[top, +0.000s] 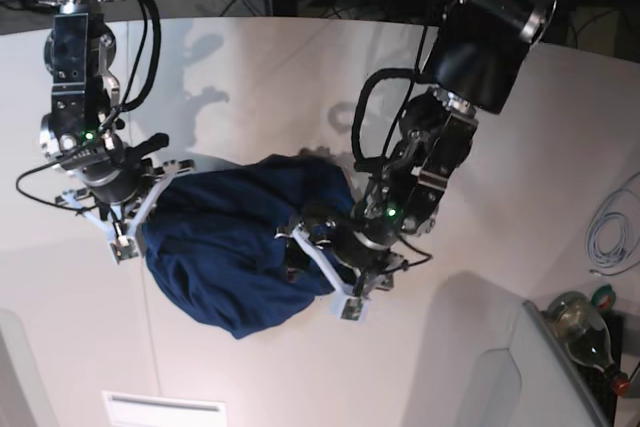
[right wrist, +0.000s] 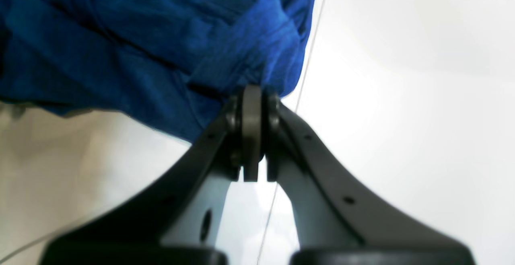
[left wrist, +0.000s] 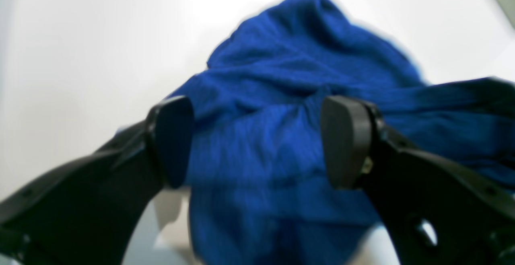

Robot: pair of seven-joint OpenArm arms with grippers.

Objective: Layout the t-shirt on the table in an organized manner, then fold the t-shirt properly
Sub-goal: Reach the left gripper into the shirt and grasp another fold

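Note:
The dark blue t-shirt [top: 235, 252] lies bunched in a crumpled heap on the white table [top: 520, 177]. My right gripper [right wrist: 252, 96] is shut on a fold at the edge of the t-shirt [right wrist: 141, 35]; in the base view this right gripper [top: 150, 202] sits at the heap's left side. My left gripper [left wrist: 259, 142] stands open, its two black fingers wide apart over the t-shirt [left wrist: 301, 56], with fabric lying between and below them. In the base view the left gripper [top: 305, 247] is at the heap's right side.
A thin dark seam line [right wrist: 310, 52] crosses the table beside the right gripper. A coiled white cable [top: 608, 232] and a bottle [top: 585, 322] sit at the right edge. A white label [top: 165, 409] lies near the front. Cables and gear stand behind the table's curved far edge.

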